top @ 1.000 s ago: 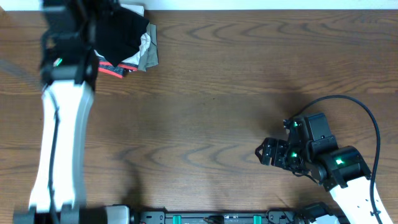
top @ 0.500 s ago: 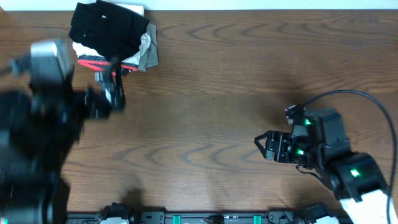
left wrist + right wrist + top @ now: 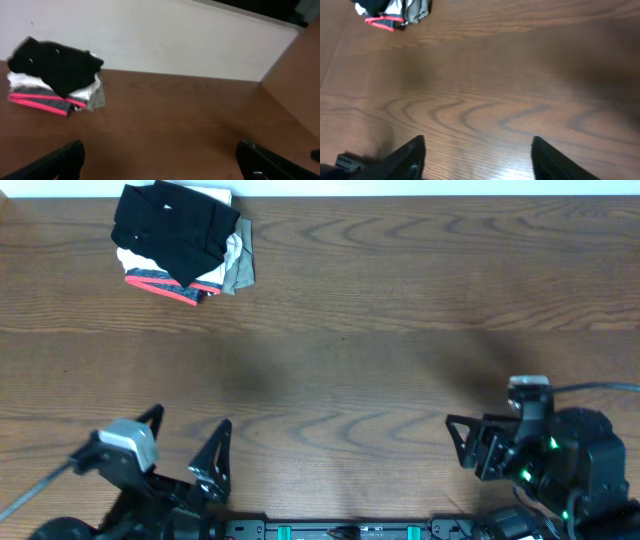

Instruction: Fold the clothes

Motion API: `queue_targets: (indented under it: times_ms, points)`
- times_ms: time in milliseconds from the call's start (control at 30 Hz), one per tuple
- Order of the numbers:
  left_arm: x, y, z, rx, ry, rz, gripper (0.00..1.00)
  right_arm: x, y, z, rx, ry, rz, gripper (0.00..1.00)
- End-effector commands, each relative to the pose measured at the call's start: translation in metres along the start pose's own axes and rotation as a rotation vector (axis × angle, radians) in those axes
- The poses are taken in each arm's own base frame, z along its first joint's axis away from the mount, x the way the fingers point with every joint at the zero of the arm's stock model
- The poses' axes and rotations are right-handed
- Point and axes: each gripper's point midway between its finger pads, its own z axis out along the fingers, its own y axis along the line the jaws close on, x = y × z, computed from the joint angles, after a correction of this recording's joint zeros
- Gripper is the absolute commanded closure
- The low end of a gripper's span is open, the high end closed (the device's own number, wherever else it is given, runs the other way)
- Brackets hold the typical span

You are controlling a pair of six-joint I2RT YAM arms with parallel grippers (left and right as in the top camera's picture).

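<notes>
The clothes, a black shirt [image 3: 172,225], lie crumpled on top of a stack of folded garments at the table's back left corner. The left wrist view shows the shirt [image 3: 55,65] far off, draped over the stack. My left gripper [image 3: 185,438] sits at the front left edge, far from the shirt; it is open, with only bare wood between its fingers [image 3: 70,156]. My right gripper [image 3: 465,445] is at the front right, also open and empty, with its fingertips [image 3: 412,150] spread over the tabletop.
Under the shirt lie folded white, olive [image 3: 238,270] and red-trimmed grey [image 3: 165,286] garments; the right wrist view catches this stack [image 3: 395,12] at its top left. A white wall [image 3: 175,40] runs behind the wooden table [image 3: 350,330].
My left arm has pulled back from the stack at the back left to the front edge, leaving the black shirt on top. My right arm has drawn back towards the front right, its jaws narrowing somewhat.
</notes>
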Motion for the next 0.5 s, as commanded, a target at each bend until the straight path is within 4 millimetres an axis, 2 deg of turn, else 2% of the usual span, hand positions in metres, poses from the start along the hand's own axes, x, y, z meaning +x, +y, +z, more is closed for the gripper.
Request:
queue_targets:
  times_ms: [0, 233, 367, 467]
  points:
    - [0.028, -0.004, 0.004, 0.061, 0.036, -0.009, 0.02, -0.002, -0.011, -0.015, 0.055, -0.066, -0.005, 0.37]
    - [0.077, -0.006, 0.023, 0.161, 0.153, -0.06, 0.02, 0.015, -0.036, -0.047, 0.132, -0.177, 0.079, 0.37]
    - [0.087, -0.002, 0.029, 0.164, 0.182, -0.064, 0.02, 0.025, -0.049, -0.066, 0.154, -0.255, 0.086, 0.37]
    - [0.089, -0.006, 0.028, 0.189, 0.185, -0.065, 0.02, 0.03, -0.05, -0.077, 0.125, -0.311, 0.113, 0.36]
